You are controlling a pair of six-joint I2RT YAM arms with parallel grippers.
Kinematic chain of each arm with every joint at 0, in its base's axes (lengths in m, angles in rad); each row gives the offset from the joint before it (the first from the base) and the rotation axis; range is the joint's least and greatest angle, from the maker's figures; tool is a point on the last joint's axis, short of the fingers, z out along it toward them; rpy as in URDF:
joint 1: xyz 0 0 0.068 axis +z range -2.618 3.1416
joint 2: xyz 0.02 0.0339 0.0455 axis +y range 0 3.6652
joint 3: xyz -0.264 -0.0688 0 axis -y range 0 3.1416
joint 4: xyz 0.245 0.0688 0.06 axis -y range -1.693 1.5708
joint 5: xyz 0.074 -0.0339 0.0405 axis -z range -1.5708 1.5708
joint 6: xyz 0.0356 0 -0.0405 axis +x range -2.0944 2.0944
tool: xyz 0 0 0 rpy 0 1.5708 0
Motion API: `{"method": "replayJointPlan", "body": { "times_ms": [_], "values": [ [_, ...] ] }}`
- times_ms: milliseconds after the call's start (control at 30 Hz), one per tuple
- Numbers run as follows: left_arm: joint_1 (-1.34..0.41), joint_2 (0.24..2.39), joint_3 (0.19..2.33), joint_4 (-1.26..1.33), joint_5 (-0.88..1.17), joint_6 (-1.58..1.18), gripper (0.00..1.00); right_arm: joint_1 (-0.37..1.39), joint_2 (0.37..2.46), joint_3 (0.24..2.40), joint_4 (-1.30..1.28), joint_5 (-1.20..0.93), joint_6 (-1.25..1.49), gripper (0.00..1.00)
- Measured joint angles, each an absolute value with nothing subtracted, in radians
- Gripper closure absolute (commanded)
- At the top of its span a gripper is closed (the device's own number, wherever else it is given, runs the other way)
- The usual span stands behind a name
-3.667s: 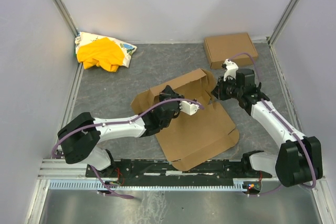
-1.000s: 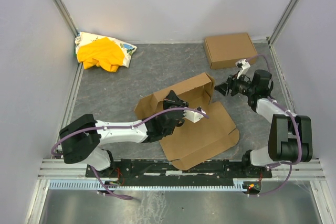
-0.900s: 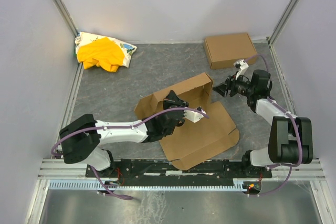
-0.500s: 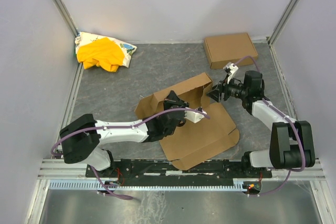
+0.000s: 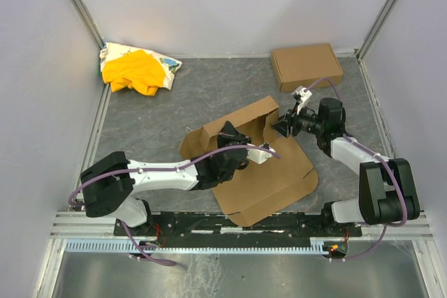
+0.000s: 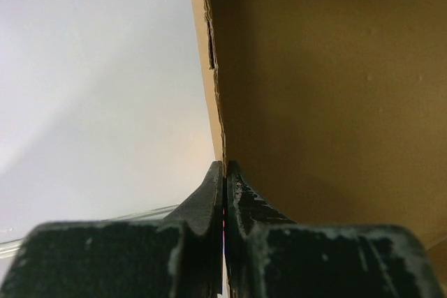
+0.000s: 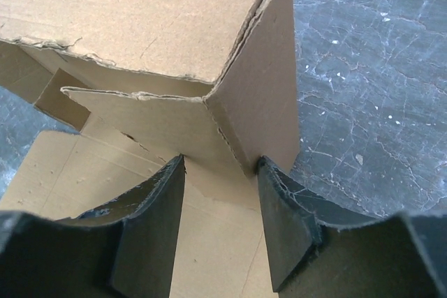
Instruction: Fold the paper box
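The paper box (image 5: 269,172) lies as a brown cardboard sheet in the middle of the table, with its rear panel (image 5: 244,118) raised. My left gripper (image 5: 232,134) is shut on that panel's edge. In the left wrist view the left gripper (image 6: 224,169) pinches the thin cardboard edge, and the panel (image 6: 328,88) fills the right side. My right gripper (image 5: 281,126) is at the panel's right end. The right wrist view has the right gripper (image 7: 220,165) open, straddling the upright corner flap (image 7: 258,102); the right finger (image 7: 286,207) touches the flap's edge.
A ready-made brown cardboard box (image 5: 307,66) sits at the back right. A yellow-and-white cloth heap (image 5: 138,69) lies in the back left corner. White walls close in three sides. Grey table surface (image 7: 370,68) lies right of the flap.
My right gripper has moved left from open table onto the raised panel's corner flap, its jaws wider. The left gripper has kept its hold and place.
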State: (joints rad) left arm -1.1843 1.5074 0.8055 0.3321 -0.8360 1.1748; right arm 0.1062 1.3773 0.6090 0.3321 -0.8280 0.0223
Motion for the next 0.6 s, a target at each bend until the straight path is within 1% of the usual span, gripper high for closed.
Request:
{"method": "replayJointPlan", "body": {
  "times_ms": [100, 267, 300, 600],
  "values": [
    [-1.185, 1.508, 0.805, 0.328, -0.846, 1.175, 0.97, 0.125, 1.386, 0.609, 0.350, -0.793, 0.029, 0.56],
    [-1.186, 1.508, 0.805, 0.319, -0.864, 1.174, 0.97, 0.156, 1.400, 0.609, 0.390, -0.712, 0.067, 0.73],
    [-1.186, 1.508, 0.805, 0.319, -0.865, 1.174, 0.97, 0.161, 1.402, 0.609, 0.398, -0.699, 0.075, 0.74],
    [-1.193, 1.508, 0.807, 0.306, -0.897, 1.156, 0.97, 0.241, 1.402, 0.591, 0.469, -0.529, 0.122, 0.69]
  ]
}}
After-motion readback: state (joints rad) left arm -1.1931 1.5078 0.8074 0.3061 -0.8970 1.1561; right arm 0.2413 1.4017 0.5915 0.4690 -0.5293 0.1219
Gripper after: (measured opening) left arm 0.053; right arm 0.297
